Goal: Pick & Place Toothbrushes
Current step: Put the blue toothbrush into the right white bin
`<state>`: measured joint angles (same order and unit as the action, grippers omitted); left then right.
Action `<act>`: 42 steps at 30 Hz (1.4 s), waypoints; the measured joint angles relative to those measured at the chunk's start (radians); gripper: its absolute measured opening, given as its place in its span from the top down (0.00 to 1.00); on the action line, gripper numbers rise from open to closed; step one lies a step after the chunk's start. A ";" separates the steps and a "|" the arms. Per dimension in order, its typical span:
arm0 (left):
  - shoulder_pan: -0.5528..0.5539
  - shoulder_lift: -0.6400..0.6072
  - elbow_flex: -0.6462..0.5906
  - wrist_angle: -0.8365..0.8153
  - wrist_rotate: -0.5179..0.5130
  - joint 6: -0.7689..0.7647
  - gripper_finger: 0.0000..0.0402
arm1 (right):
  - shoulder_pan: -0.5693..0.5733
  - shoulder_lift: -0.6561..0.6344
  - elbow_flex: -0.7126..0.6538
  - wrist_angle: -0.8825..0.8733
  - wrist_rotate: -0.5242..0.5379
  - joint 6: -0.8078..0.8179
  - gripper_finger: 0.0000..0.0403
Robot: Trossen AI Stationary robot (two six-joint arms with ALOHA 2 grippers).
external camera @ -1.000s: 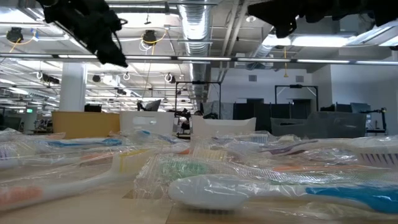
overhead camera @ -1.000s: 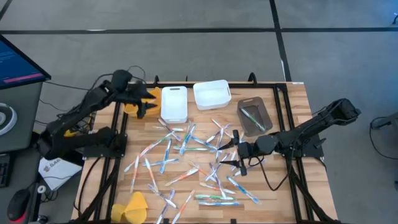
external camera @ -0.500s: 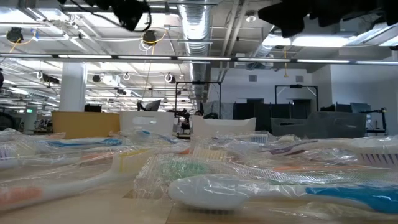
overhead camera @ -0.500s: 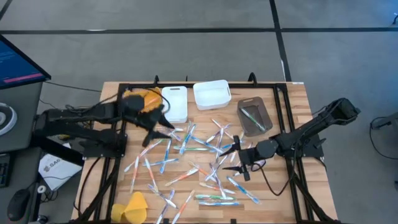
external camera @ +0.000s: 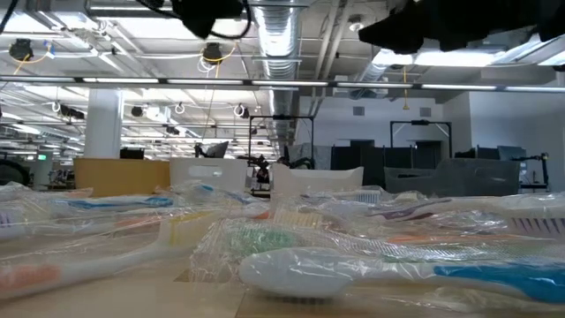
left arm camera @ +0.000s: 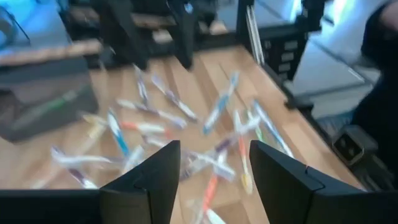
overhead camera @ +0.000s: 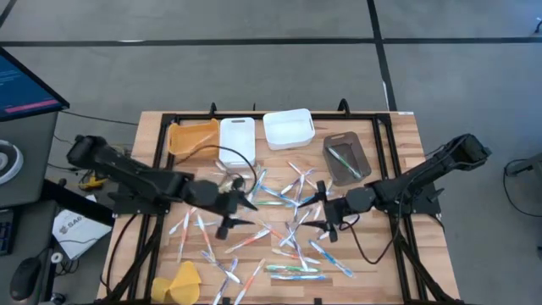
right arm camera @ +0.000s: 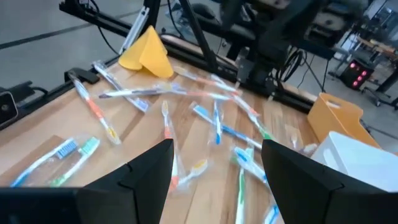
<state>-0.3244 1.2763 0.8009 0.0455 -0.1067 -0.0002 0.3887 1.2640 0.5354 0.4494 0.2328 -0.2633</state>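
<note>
Many toothbrushes (overhead camera: 279, 216) in clear wrappers lie scattered flat on the wooden table's middle; they also fill the low view's foreground (external camera: 353, 269). My left gripper (overhead camera: 240, 212) hovers open above the left part of the scatter, fingers pointing toward the table's right; its wrist view (left arm camera: 214, 168) shows nothing between them. My right gripper (overhead camera: 320, 212) hovers open above the right part, pointing toward the table's left, with toothbrushes (right arm camera: 214, 127) on the table ahead of its fingers (right arm camera: 149, 174).
Along the far edge stand an orange bin (overhead camera: 190, 135), two white bins (overhead camera: 237, 140) (overhead camera: 288, 127) and a brown bin (overhead camera: 345, 158) with a green toothbrush inside. A yellow lump (overhead camera: 178, 280) lies at the near left corner. Black frame rails (overhead camera: 161, 212) run along both sides.
My left gripper has swung from above the orange bin at the far left toward the table's middle and near edge, sinking a little and turning, and now hangs over the scattered toothbrushes. My right gripper has kept its place. The toothbrushes have not moved.
</note>
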 joint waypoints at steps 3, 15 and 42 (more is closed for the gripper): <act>-0.011 0.064 0.000 0.014 0.000 -0.092 0.54 | -0.024 0.000 0.000 -0.027 0.000 -0.030 0.41; -0.029 0.095 0.000 0.088 0.006 -0.202 0.54 | -0.129 0.000 0.010 -0.139 0.000 0.047 0.41; -0.032 0.114 0.000 0.138 -0.079 -0.184 0.54 | -0.220 0.368 0.098 -0.234 0.087 0.264 0.41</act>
<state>-0.3561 1.3908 0.8012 0.1831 -0.1857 -0.1844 0.1688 1.6325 0.6330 0.2151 0.3195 0.0010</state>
